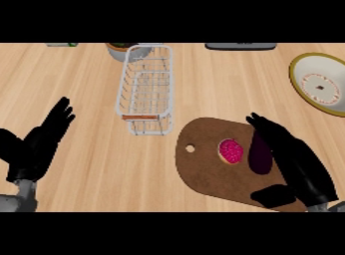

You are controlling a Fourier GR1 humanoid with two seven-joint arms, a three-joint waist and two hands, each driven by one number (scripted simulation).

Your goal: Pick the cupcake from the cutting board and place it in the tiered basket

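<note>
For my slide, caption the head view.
Right hand open beside the cupcake on the cutting board; wire basket waits.

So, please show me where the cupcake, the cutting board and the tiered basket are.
cupcake [231,151], head view, its pink top.
cutting board [205,172], head view, bare brown surface.
tiered basket [121,94], head view, left wire rim.

a pale, light-grained wooden counter top [80,84] fills the whole view, its boards running front to back under even, soft light. at twelve o'clock a grey plant pot [118,49] sits cut off by the far edge; towards one o'clock lies a dark flat rectangular object [240,46]; at eleven o'clock, a small pale item [61,44], too cropped to identify.
</note>
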